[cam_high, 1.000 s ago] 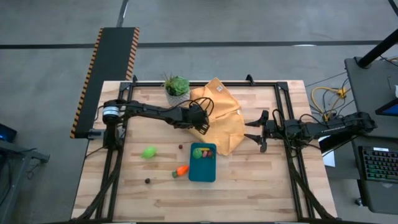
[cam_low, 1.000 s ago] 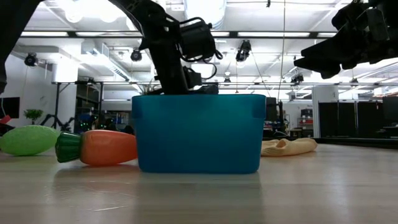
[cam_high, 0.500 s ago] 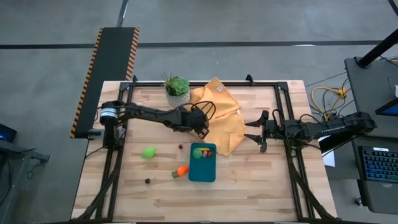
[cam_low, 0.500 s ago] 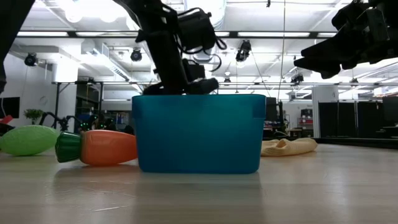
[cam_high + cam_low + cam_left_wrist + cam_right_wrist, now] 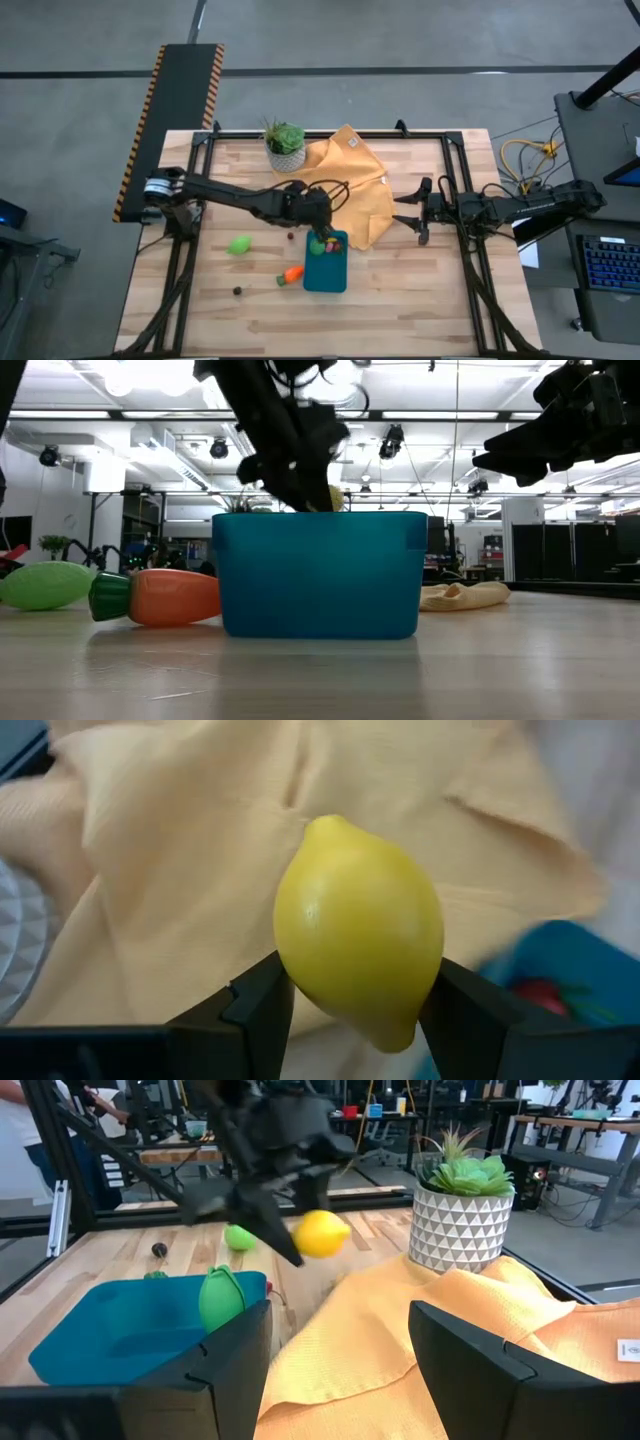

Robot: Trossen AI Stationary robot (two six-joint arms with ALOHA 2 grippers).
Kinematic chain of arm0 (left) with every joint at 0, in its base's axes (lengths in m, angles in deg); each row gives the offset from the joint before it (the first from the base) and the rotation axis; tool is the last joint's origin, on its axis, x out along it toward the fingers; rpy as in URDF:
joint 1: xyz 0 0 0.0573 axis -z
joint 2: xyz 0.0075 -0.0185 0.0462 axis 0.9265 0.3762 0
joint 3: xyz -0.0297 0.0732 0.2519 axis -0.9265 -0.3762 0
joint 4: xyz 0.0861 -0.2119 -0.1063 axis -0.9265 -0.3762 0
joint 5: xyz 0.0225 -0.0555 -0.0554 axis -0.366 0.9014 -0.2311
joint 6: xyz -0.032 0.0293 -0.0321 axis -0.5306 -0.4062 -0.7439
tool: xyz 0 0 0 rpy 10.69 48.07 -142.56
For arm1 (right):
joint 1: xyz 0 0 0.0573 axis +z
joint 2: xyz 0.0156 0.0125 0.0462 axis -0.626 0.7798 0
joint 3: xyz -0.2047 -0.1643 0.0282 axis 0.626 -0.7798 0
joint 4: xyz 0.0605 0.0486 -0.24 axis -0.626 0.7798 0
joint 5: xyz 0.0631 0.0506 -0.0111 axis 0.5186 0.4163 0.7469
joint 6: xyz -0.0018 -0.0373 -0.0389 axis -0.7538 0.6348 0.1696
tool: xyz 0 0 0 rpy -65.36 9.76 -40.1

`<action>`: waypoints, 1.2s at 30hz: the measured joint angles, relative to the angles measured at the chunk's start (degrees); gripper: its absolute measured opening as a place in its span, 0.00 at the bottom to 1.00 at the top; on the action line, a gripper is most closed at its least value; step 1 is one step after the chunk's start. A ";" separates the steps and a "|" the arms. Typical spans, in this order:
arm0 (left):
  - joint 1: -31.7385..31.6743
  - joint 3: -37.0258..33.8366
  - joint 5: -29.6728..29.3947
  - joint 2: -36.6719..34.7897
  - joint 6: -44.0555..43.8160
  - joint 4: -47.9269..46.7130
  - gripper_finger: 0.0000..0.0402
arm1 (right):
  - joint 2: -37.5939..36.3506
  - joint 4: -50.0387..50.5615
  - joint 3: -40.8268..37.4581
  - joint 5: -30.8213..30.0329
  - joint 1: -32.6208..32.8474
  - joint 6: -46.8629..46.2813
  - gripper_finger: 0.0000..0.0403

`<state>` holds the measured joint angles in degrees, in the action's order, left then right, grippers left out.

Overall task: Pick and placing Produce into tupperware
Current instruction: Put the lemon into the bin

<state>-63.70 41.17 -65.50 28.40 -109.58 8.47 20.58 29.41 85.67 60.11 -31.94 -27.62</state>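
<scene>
One lemon (image 5: 360,955) in left hand (image 5: 355,1010)

Yellow lemon (image 5: 321,1235) in left gripper (image 5: 300,1240) above teal tupperware (image 5: 120,1330).

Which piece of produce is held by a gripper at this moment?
The yellow lemon: the left gripper grips it in the air by the teal container. The orange carrot and lime-green fruit lie on the table.

The lemon (image 5: 360,970) is bright yellow, and the tupperware (image 5: 318,572) is teal blue. The cloth (image 5: 362,195) is mustard yellow. The plant's pot (image 5: 459,1228) is white with a grey triangle pattern.
</scene>
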 joint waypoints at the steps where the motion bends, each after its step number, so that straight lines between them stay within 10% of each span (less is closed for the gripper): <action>1: 0.74 0.00 0.25 -0.35 1.03 0.43 0.44 | -0.02 0.02 0.00 0.00 -0.01 0.00 0.57; 36: 9.26 -3.76 23.32 -1.73 8.00 5.22 0.44 | 0.00 -0.07 0.00 0.00 -0.01 -0.02 0.57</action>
<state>-54.43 37.40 -42.18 26.67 -101.58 13.69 20.58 29.34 85.67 60.11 -31.95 -27.64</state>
